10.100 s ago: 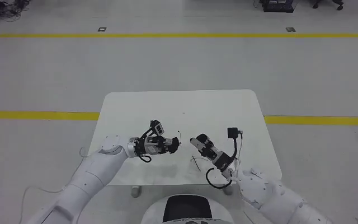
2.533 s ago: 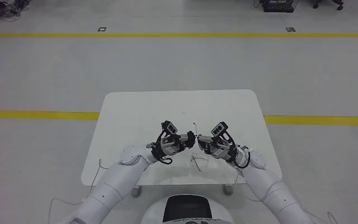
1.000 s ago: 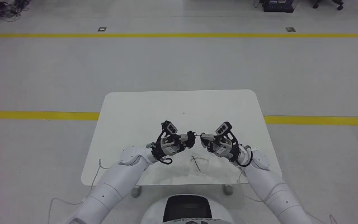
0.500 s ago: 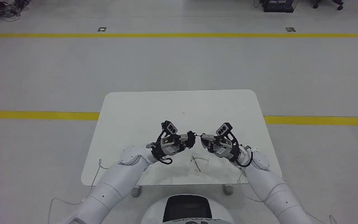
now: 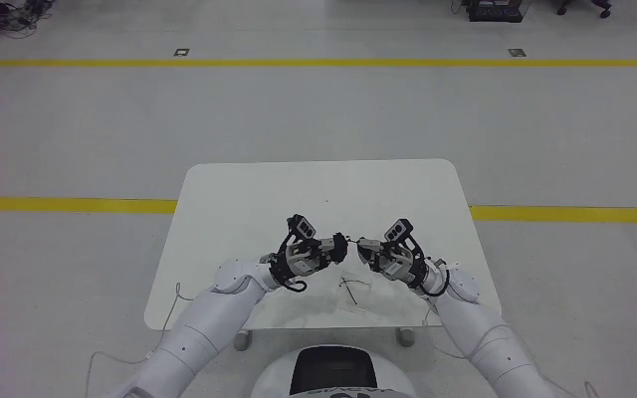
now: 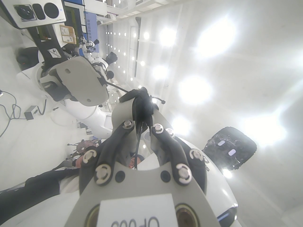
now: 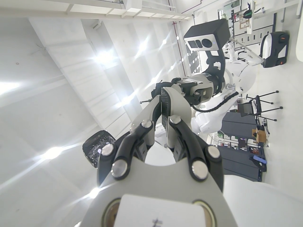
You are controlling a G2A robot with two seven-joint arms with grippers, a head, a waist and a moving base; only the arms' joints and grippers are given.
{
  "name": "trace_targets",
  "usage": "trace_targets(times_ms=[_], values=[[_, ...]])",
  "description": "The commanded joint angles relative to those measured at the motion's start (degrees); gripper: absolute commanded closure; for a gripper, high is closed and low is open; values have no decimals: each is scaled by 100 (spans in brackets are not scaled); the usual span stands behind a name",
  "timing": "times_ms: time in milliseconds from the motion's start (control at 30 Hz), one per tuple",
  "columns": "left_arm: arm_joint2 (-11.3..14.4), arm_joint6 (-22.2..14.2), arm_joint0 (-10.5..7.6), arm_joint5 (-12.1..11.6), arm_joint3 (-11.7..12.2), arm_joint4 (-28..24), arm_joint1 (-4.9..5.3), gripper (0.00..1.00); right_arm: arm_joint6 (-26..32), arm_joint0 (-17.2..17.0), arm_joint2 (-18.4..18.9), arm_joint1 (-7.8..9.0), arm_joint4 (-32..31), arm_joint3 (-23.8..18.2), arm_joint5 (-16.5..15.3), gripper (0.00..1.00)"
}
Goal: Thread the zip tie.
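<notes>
Above the near middle of the white rectangular table (image 5: 299,189), the left gripper (image 5: 334,247) and right gripper (image 5: 364,246) face each other, fingertips nearly touching. Both are pinched closed on the thin black plastic zip tie (image 6: 116,87), which spans the small gap between them, clear of the tabletop. A second black zip tie (image 5: 348,289) lies on the table just nearer, below the grippers

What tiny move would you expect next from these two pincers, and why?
Probably a small nudge of the right pincer toward the left pincer, feeding the zip tie onward. Both pincers are shut on it above the table, almost tip to tip; whether the tail has entered the head is too small to tell.
</notes>
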Motion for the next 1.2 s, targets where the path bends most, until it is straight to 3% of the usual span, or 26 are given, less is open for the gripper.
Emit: trace_targets(times_ms=[0, 1167], values=[[0, 0, 0, 0, 0, 0, 0, 100, 0, 6, -3, -4, -6, 16, 6, 100], [0, 0, 0, 0, 0, 0, 0, 100, 5, 96, -37, -74, -147, 273, 87, 100]])
